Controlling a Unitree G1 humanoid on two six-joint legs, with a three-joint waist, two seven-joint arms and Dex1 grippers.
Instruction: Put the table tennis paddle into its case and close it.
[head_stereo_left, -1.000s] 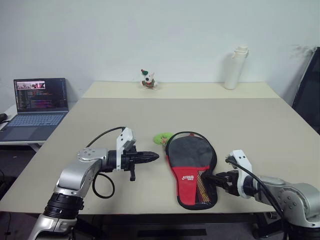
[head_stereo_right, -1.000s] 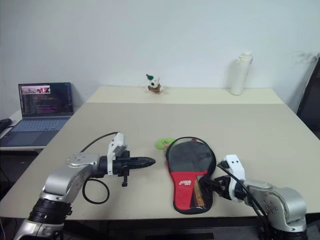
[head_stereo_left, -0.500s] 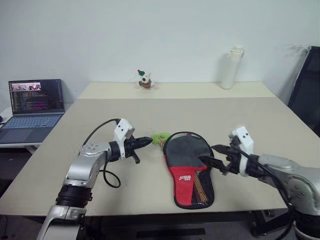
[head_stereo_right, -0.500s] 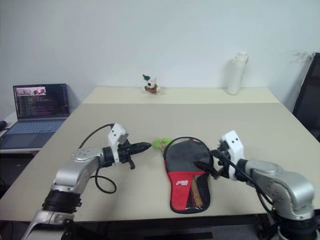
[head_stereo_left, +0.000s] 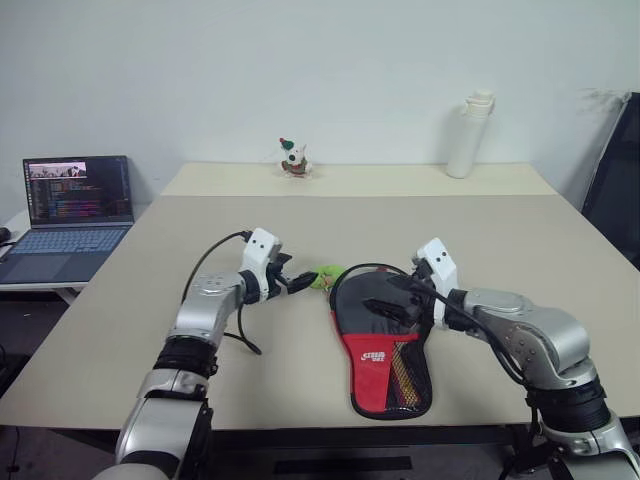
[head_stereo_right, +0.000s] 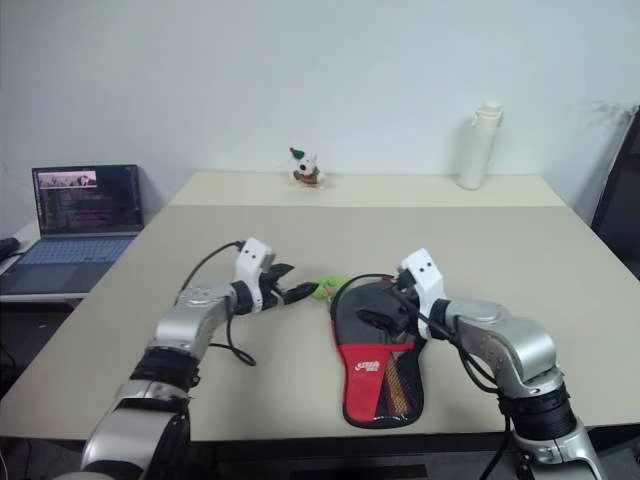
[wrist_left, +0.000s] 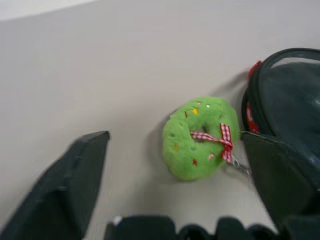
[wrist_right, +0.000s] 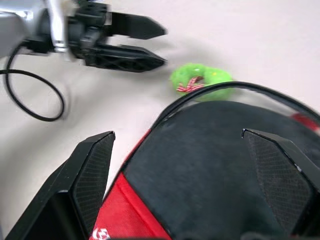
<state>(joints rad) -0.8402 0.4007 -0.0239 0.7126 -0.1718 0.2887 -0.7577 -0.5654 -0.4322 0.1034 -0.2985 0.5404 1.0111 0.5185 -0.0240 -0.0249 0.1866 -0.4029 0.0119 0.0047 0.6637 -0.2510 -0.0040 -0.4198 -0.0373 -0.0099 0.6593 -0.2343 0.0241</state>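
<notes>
A: Two end effectors hover over the table (head_stereo_left: 150, 290) in the head views. The left end effector (head_stereo_left: 298, 282) stands spread, aimed at a green plush ring (head_stereo_left: 326, 276) just beside the case (head_stereo_left: 385, 335), which lies flat near the front edge. The right end effector (head_stereo_left: 397, 300), fingers wide and empty, hangs above the case's black rounded part.

B: And the table tennis paddle?

A: I cannot see it apart from the case. Left wrist view: open fingers (wrist_left: 65, 187) flank the ring. Right wrist view: fingers (wrist_right: 85, 177) straddle the black fabric.

B: Handling?

A: Probably light, soft, floppy; pinch the black-trimmed rim.
</notes>
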